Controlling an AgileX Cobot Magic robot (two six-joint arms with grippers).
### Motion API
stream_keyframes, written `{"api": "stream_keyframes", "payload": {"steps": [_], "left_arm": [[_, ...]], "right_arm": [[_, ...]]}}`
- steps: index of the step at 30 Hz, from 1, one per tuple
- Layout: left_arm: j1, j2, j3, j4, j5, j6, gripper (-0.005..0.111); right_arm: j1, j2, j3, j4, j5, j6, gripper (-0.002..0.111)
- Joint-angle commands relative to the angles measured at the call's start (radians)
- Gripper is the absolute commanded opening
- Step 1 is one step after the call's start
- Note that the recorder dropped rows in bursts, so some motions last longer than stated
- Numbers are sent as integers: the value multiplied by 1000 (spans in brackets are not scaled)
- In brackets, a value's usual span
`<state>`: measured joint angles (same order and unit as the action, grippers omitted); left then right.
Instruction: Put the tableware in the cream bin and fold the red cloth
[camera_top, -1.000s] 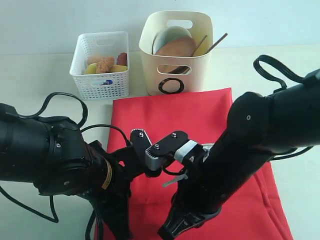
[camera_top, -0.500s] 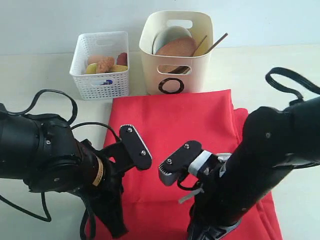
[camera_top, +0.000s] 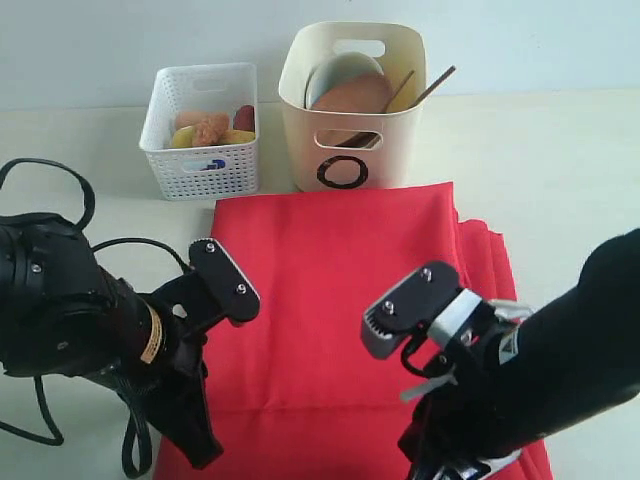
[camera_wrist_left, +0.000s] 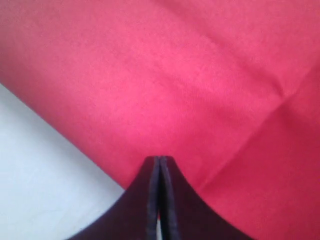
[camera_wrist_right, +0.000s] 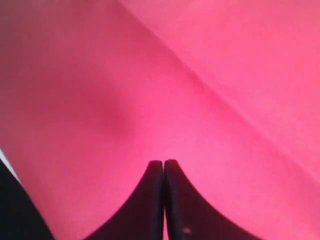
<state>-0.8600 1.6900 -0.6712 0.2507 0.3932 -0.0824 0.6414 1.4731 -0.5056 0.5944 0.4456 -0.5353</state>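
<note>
The red cloth (camera_top: 330, 270) lies spread in front of the cream bin (camera_top: 395, 125), with a second layer showing along its right side. The bin holds a pale bowl (camera_top: 335, 68), a brown wooden plate (camera_top: 350, 97) and chopsticks (camera_top: 432, 85). My left gripper (camera_wrist_left: 160, 159) is shut, pointing down at the cloth (camera_wrist_left: 175, 75) close to its left edge. My right gripper (camera_wrist_right: 163, 162) is shut too, over the cloth (camera_wrist_right: 175, 75) near its front right. I see no fabric between either pair of jaws. In the exterior view the right arm largely hides the right tips.
A white perforated basket (camera_top: 200, 160) with food stands left of the cream bin. Pale tabletop (camera_wrist_left: 45, 175) lies beside the cloth's left edge. Both bulky arms fill the front of the exterior view, cables looping at the left.
Both arms have risen slightly and spread apart, left going left, right going right. The cloth's left edge shifted left and more of the layered edge shows on its right.
</note>
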Motion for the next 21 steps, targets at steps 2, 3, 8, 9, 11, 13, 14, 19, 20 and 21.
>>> {"api": "stream_keyframes", "payload": {"steps": [2,3,8,9,11,13,14,19,20,21], "left_arm": [[3,8,40,-15,-39,-10,0],[3,8,42,-15,-39,-10,0],[15,8,64,37,-18,-76,0],[28,8,69,53,-11,-97,0],[66,4,75,75,-5,-150,0],[102,-8,78,97,-13,-195,0],[121,-15,78,99,-25,-197,0],[161,-54,78,94,-132,-197,0],[161,-65,78,89,-163,-197,0],[161,-76,78,81,-197,-197,0]], "right_arm": [[4,113,35,-19,-27,15,0],[4,125,40,-30,-26,28,0],[4,136,81,-317,-25,344,0],[4,136,87,-386,-31,421,0],[4,136,95,-526,-35,596,0],[4,136,98,-594,-35,671,0],[4,136,98,-594,-35,678,0],[4,136,98,-594,-35,673,0],[4,136,98,-594,-37,673,0],[4,136,98,-594,-37,673,0]]}}
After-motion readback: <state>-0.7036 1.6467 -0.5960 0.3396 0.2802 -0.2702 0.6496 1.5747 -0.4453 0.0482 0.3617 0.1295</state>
